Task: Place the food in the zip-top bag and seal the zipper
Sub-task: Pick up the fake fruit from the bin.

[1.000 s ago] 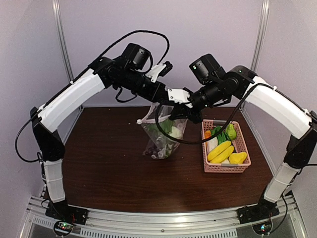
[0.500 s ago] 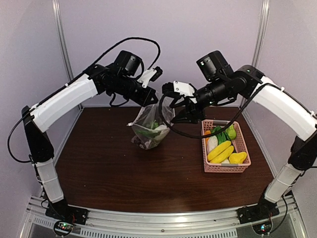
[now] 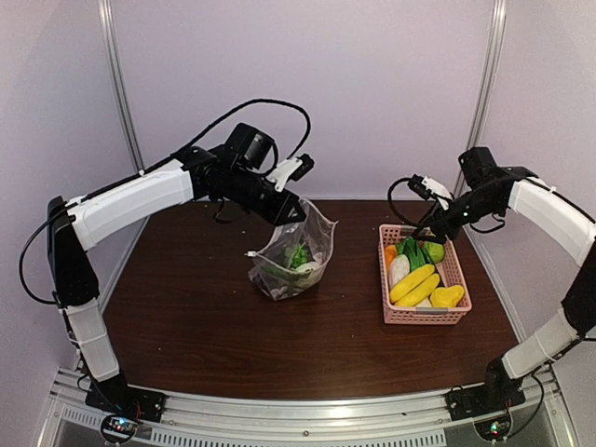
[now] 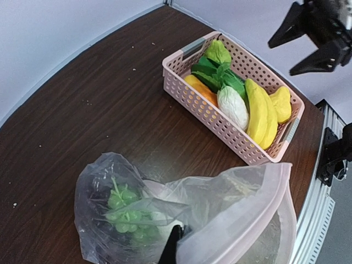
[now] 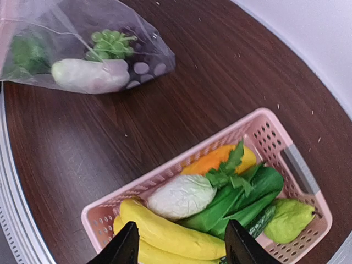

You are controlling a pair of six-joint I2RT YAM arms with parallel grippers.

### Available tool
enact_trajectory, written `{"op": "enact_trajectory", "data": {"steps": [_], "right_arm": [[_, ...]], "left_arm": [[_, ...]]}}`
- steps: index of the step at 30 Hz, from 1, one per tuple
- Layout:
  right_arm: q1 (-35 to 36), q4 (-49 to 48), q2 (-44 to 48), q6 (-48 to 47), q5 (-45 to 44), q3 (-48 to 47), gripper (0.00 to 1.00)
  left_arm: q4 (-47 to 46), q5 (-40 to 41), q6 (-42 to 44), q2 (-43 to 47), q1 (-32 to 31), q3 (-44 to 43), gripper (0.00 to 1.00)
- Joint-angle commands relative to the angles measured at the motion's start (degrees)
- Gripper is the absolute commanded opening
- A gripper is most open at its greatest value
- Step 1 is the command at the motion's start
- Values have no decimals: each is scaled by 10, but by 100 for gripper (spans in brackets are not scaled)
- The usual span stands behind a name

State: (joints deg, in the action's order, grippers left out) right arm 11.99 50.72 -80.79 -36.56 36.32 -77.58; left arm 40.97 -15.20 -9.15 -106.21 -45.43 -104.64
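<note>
Brown table (image 3: 205,317): left claw (image 3: 287,209) pinches zip-top bag (image 3: 296,259) rim; right claw (image 5: 181,247) spread empty above basket (image 3: 462,281) food (image 3: 414,282).

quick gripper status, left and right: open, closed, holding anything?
Left gripper: closed, gripping the top edge of the zip-top bag.
Right gripper: open, holding nothing, above the pink basket.

Brown table (image 3: 205,307) with zip-top bag (image 3: 291,263), pink basket (image 3: 424,315)
</note>
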Motion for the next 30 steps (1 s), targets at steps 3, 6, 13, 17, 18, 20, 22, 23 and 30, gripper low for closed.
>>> {"op": "enact_trajectory", "data": {"steps": [3, 6, 13, 17, 18, 20, 22, 23, 30], "right_arm": [[-67, -54, -40, 114, -28, 56, 56], [-67, -102, -56, 153, -97, 64, 56], [-70, -171, -123, 213, -213, 46, 53], [-71, -168, -177, 221, -245, 12, 52], [-71, -171, -187, 222, -250, 7, 52], [-72, -179, -201, 227, -264, 0, 52], [-72, -182, -214, 230, -277, -11, 51], [-73, -182, -218, 230, -280, -17, 51], [-75, -177, -229, 241, -304, -18, 49]], "left_arm": [[-63, -36, -18, 37, -1, 45, 0], [-66, -34, -21, 39, -1, 54, 0], [-71, -42, -27, 47, 0, 66, 0], [-73, -48, -28, 52, 2, 68, 0], [-73, -51, -29, 53, 3, 69, 0], [-75, -54, -29, 55, 6, 71, 0], [-76, -55, -30, 57, 8, 72, 0], [-76, -55, -30, 58, 8, 73, 0], [-78, -69, -34, 58, 13, 74, 0]]}}
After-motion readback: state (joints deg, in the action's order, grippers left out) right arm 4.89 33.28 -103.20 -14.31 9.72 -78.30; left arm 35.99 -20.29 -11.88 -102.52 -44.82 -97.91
